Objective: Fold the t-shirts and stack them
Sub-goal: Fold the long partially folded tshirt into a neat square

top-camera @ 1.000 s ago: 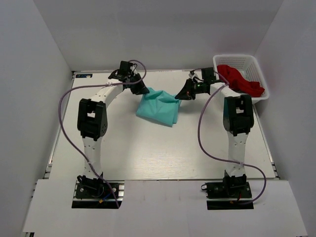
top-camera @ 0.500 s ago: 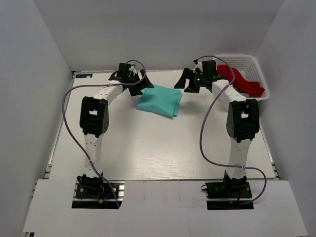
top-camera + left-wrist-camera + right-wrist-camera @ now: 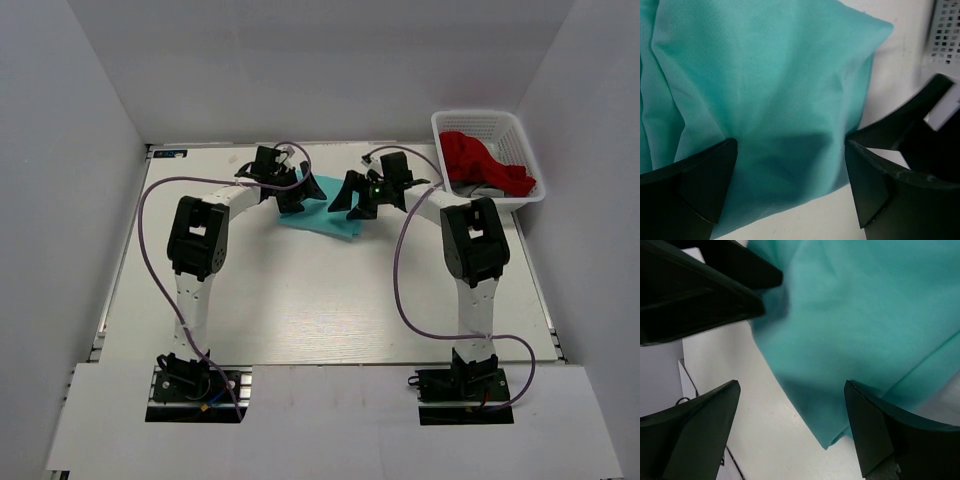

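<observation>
Well, the left gripper [image 3: 300,193] and the right gripper [image 3: 352,197] both hung wide open, holding nothing, over the folded turquoise t-shirt [image 3: 325,216] lying far back on the table [image 3: 300,300].

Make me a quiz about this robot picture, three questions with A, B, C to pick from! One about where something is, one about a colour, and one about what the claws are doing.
1. Where is the red cloth?
A. hanging on the wall
B. in the white basket
C. on the floor

2. What colour is the folded t-shirt?
A. yellow
B. black
C. turquoise-green

3. How are the left gripper and the right gripper?
A. both open
B. both shut on the t-shirt
C. both inside the basket

Answers:
1 B, the red cloth is heaped in the basket at the far right.
2 C, both wrist views show plain turquoise-green cloth.
3 A, each wrist view shows the jaws spread wide with the cloth lying loose between them.
</observation>
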{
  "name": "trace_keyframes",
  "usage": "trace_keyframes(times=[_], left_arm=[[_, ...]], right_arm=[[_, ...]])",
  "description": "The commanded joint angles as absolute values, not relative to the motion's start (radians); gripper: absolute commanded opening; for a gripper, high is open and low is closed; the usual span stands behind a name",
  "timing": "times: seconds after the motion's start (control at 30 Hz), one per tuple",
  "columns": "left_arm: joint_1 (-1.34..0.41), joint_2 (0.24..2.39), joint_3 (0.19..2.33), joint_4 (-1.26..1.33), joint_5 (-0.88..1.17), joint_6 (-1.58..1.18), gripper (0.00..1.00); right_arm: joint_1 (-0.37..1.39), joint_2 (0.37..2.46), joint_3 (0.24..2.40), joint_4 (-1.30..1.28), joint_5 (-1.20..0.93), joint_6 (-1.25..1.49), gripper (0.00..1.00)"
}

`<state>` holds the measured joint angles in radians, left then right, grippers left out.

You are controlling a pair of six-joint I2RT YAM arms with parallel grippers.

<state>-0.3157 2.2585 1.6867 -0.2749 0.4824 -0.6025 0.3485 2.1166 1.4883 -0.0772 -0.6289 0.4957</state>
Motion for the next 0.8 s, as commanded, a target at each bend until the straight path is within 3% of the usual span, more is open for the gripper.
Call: trace_keyframes(times=[0.0,0.3,0.77], left_arm=[[-0.302,2.191,1.605,-0.304,0.456,-0.6,1.0],[-0.291,2.161,1.537,-0.393,0.265,-0.568,1.0],[-0.282,2.088,1.519,-0.521,0.014,-0.534,1.0]], right_arm=[[0.334,2.151,1.434,0.02,-0.68,0.532,0.9],[0.296,2.191,1.307,0.002,-0.546,0.543,0.9],[0.387,2.025,1.394,-0.093,-0.679,0.377,0.9]])
